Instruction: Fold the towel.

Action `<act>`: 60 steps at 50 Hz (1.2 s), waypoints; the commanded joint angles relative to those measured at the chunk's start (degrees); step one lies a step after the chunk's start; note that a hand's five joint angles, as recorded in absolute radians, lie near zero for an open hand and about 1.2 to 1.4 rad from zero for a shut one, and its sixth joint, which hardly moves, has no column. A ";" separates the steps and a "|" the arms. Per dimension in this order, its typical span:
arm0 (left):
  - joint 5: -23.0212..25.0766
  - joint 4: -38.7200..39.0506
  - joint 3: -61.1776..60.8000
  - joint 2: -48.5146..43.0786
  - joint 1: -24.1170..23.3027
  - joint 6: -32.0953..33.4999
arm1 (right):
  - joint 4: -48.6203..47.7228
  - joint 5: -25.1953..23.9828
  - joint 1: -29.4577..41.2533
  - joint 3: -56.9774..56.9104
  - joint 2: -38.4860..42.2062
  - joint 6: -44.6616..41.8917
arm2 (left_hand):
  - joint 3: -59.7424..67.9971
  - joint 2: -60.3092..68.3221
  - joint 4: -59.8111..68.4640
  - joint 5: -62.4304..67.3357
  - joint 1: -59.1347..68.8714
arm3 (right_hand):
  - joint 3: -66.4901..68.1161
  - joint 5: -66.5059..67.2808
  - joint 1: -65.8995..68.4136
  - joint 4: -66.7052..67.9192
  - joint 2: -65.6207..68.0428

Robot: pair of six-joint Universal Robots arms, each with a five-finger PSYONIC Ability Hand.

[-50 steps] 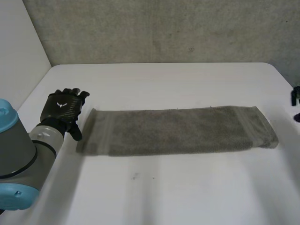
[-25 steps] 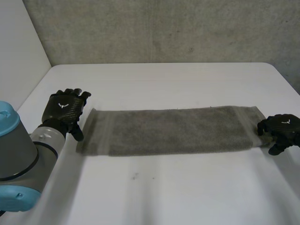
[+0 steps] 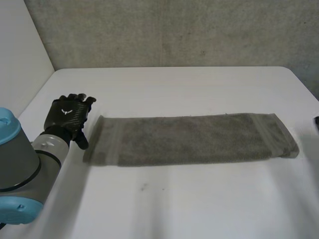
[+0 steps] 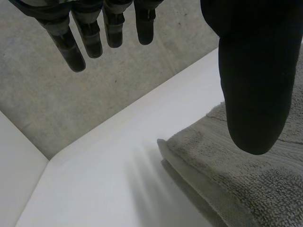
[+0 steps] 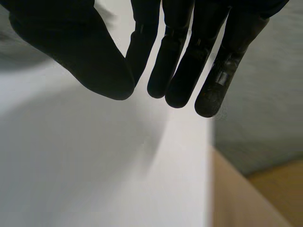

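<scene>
Towel (image 3: 194,139) looks soft, floppy & light, so my left hand (image 3: 67,117), open just beside its end, should pinch the corner by my thumb; right hand (image 5: 94,61) nearly closed.

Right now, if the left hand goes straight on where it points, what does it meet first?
Probably nothing: the left hand points over bare table toward the grey wall beyond the far edge. The towel lies on its thumb side, seemingly off that line; depth is unclear.
</scene>
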 commanded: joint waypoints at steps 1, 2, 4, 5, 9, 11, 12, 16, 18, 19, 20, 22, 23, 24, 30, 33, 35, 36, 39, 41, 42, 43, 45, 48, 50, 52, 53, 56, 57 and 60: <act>0.00 -0.01 0.00 0.11 0.11 -0.02 | -3.88 3.88 -0.68 0.64 -2.45 0.29 | 0.67 0.69 0.71 -1.16 0.05 | 12.31 13.33 24.05 11.80 12.64; 0.00 -0.01 0.00 0.11 0.11 -0.02 | -3.88 3.79 -0.51 0.64 -2.71 0.55 | 0.67 0.69 0.71 -1.16 0.05 | 12.31 13.33 24.05 11.80 12.64; 0.00 -0.01 -0.09 0.11 0.11 -0.02 | -3.88 3.62 0.02 0.81 -3.07 0.99 | 0.67 0.69 0.71 -1.16 0.05 | 12.31 13.33 24.05 11.80 12.64; 0.00 -0.01 -0.09 0.11 0.11 -0.02 | -3.79 3.36 1.59 1.16 -4.11 2.30 | 0.67 0.69 0.71 -1.16 0.05 | 12.31 13.33 24.05 11.80 12.64; 0.00 -0.01 -0.09 0.11 0.03 -0.02 | -3.44 2.74 6.53 1.60 -7.11 6.35 | 0.67 0.69 0.71 -1.16 0.05 | 12.31 13.33 24.05 11.80 12.64; -0.09 -0.01 -0.09 0.11 0.03 -0.02 | -2.04 0.21 8.63 2.30 -8.78 11.77 | 0.67 0.69 0.71 -1.16 0.05 | -14.96 -13.95 -3.23 -15.47 -14.63; -0.09 -0.01 -0.09 0.11 0.03 -0.02 | -2.03 0.19 8.64 2.31 -8.78 11.80 | 0.67 0.69 0.71 -1.16 0.05 | -15.22 -14.20 -3.48 -15.72 -14.88; -0.09 -0.01 -0.09 0.29 -0.06 -0.02 | -0.10 -5.87 8.46 3.45 -8.96 15.05 | 0.67 0.69 0.71 -1.16 0.05 | -21.44 -20.42 -9.70 -21.95 -21.11; 0.00 -0.01 -0.53 0.38 -0.33 -0.02 | 0.43 -9.92 8.37 3.63 -8.52 13.91 | 0.67 0.69 0.71 -1.16 0.05 | -21.44 -20.42 -9.70 -21.95 -21.11; 0.00 -0.01 -0.53 0.38 -0.33 -0.02 | 0.78 -11.92 7.50 3.71 -8.43 12.78 | 0.67 0.69 0.71 -1.16 0.05 | -21.44 -20.42 -9.70 -21.95 -21.11; 0.00 -0.01 -0.53 0.46 -0.41 -0.02 | 1.13 -13.77 5.41 4.58 -8.43 10.68 | 0.67 0.69 0.71 -1.16 0.05 | -21.44 -20.42 -9.70 -21.95 -21.11; 0.00 -0.01 -0.62 0.46 -0.50 -0.02 | 1.92 -14.39 4.25 5.11 -8.34 8.40 | 0.67 0.69 0.71 -1.16 0.05 | -21.28 -20.26 -9.54 -21.78 -20.94; 0.00 -0.01 -0.62 0.46 -0.50 -0.02 | 2.79 -14.92 3.72 5.38 -8.08 6.20 | 0.67 0.69 0.71 -1.16 0.05 | -21.27 -20.26 -9.54 -21.78 -20.94; 0.00 0.08 -0.62 0.46 -0.50 -0.02 | 2.80 -14.93 3.71 5.38 -8.08 6.18 | 0.50 0.52 0.54 -1.33 -0.12 | -21.27 -20.26 -9.54 -21.78 -20.94; 0.00 0.08 -0.62 0.38 -0.41 -0.02 | 5.18 -15.19 3.36 5.47 -5.00 1.25 | 0.67 0.69 0.71 -1.16 0.05 | -21.78 -20.76 -10.04 -22.28 -21.44; 0.09 0.08 -0.62 0.29 -0.50 -0.02 | 5.18 -15.10 3.28 5.30 -3.33 0.55 | 0.50 0.52 0.54 -1.33 -0.12 | -22.79 -21.77 -11.05 -23.29 -22.45; 0.09 0.08 -0.62 0.29 -0.50 -0.02 | 5.09 -15.37 3.28 5.30 -3.07 0.55 | 0.50 0.52 0.54 -1.33 -0.12 | -22.79 -21.77 -11.05 -23.29 -22.45; 0.09 0.08 -0.62 0.29 -0.50 -0.02 | 5.09 -15.37 3.28 5.21 -2.81 0.55 | 0.50 0.52 0.54 -1.33 -0.12 | -22.79 -21.77 -11.05 -23.29 -22.45; 0.09 0.08 -0.62 0.29 -0.41 -0.02 | 5.09 -15.46 3.19 5.21 -2.54 0.55 | 0.50 0.52 0.54 -1.33 -0.12 | -23.62 -22.60 -11.88 -24.13 -23.29; 0.09 0.08 -0.62 0.29 -0.33 -0.02 | 5.09 -15.37 3.19 5.21 -1.93 0.55 | 0.50 0.52 0.54 -1.33 -0.12 | -24.13 -23.11 -12.40 -24.64 -23.80; 0.09 0.08 -0.62 0.29 -0.24 -0.02 | 5.09 -15.37 3.19 5.21 -1.93 0.55 | 0.50 0.52 0.54 -1.33 -0.12 | -24.13 -23.12 -12.40 -24.64 -23.80; 0.09 0.08 -0.62 0.29 -0.15 -0.02 | 5.00 -15.37 3.19 5.12 -1.66 0.55 | 0.50 0.52 0.54 -1.33 -0.12 | -24.13 -23.12 -12.40 -24.64 -23.80; 0.09 0.08 -0.53 0.38 -0.06 -0.02 | 4.83 -15.37 3.27 5.12 -1.57 0.55 | 0.50 0.52 0.54 -1.33 -0.12 | -23.63 -22.62 -11.90 -24.14 -23.30; 0.17 0.08 -0.53 0.38 0.11 -0.02 | 4.56 -15.37 3.28 4.94 -1.31 0.64 | 0.50 0.52 0.54 -1.33 -0.12 | -22.12 -21.10 -10.38 -22.62 -21.79; 0.17 0.08 -0.53 0.38 0.20 -0.02 | 4.65 -15.28 3.28 4.86 -0.87 0.55 | 0.50 0.52 0.54 -1.33 -0.12 | -21.44 -20.42 -9.70 -21.95 -21.11; 0.17 0.08 -0.53 0.29 0.20 -0.02 | 4.65 -15.28 3.28 4.68 -0.43 0.55 | 0.50 0.52 0.54 -1.33 -0.12 | -20.60 -19.58 -8.86 -21.10 -20.27; 0.17 0.08 -0.53 0.29 0.20 -0.02 | 4.56 -15.19 3.36 4.59 -0.26 0.55 | 0.50 0.52 0.54 -1.33 -0.12 | -20.27 -19.25 -8.53 -20.77 -19.93; 0.17 0.08 -0.53 0.29 0.29 -0.02 | 4.47 -15.10 3.36 4.50 0.36 0.46 | 0.50 0.52 0.54 -1.33 -0.12 | -19.59 -18.57 -7.86 -20.10 -19.26; 0.17 0.08 -0.53 0.29 0.29 -0.02 | 4.47 -14.93 3.36 4.33 0.71 0.46 | 0.50 0.52 0.54 -1.33 -0.12 | -19.09 -18.07 -7.36 -19.60 -18.76; 0.17 0.08 -0.53 0.20 0.29 -0.02 | 4.47 -14.93 3.45 4.15 0.98 0.46 | 0.50 0.52 0.54 -1.33 -0.12 | -17.74 -16.72 -6.00 -18.25 -17.41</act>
